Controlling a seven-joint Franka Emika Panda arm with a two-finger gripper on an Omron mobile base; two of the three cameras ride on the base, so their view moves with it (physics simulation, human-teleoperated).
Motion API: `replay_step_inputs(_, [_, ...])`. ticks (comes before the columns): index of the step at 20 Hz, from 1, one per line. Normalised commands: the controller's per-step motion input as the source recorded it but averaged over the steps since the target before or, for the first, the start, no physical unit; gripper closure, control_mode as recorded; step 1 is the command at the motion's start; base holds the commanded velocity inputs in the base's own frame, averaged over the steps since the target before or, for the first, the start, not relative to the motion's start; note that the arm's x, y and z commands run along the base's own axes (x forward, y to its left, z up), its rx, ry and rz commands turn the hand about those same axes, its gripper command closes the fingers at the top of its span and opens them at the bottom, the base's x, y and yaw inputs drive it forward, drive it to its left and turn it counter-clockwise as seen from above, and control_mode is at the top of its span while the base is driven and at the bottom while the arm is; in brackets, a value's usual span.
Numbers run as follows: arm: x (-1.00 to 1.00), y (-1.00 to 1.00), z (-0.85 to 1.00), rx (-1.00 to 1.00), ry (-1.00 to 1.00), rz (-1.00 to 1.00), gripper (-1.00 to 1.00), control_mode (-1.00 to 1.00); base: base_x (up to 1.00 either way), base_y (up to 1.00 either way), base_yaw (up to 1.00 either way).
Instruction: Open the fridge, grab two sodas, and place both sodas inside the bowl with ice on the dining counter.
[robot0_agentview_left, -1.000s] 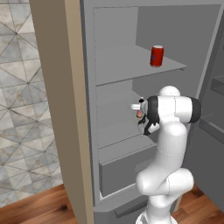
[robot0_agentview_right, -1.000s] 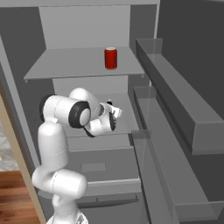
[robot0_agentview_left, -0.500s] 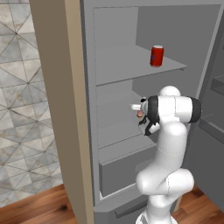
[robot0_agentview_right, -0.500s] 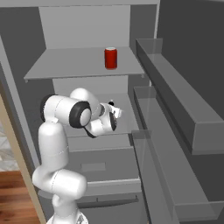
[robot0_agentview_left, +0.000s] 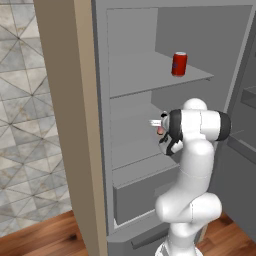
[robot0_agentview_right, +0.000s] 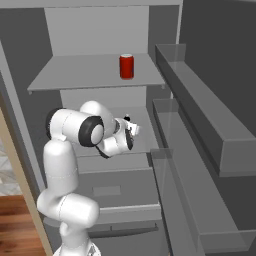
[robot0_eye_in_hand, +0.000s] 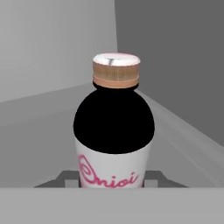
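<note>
End effector (robot0_eye_in_hand: 112, 180) clamped on a round-shouldered, dark bottle (robot0_eye_in_hand: 113, 131) with white label inside the matte grey fridge (robot0_agentview_left: 135, 50); cylindrical red can (robot0_agentview_left: 179, 64) above.

Arm (robot0_agentview_left: 192, 170): glossy white, rounded bulbous segs w/ dark grey joint bands; gripper (robot0_agentview_right: 131, 127) end dark w/ white bits.

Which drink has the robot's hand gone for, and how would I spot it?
Look inside the open grey fridge, at the shelf below the red can. There the gripper is shut on a small bottle: dark-shouldered, white label with pink script, tan cap.
</note>
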Motion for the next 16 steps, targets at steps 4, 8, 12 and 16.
replay_step_inputs(4, [-0.01, 0.0, -0.08, 0.0, 0.0, 0.0, 1.0, -1.0, 0.0, 0.0, 0.0])
replay_step_inputs(8, [-0.08, 0.01, 0.03, 0.0, 0.0, 0.0, 1.0, -1.0, 0.0, 0.0, 0.0])
replay_step_inputs(12, [-0.29, 0.08, 0.43, -0.04, 0.0, 0.0, 1.0, -1.0, 0.0, 0.0, 0.0])
replay_step_inputs(16, [-0.39, 0.0, 0.61, -0.06, 0.0, 0.0, 1.0, -1.0, 0.0, 0.0, 0.0])
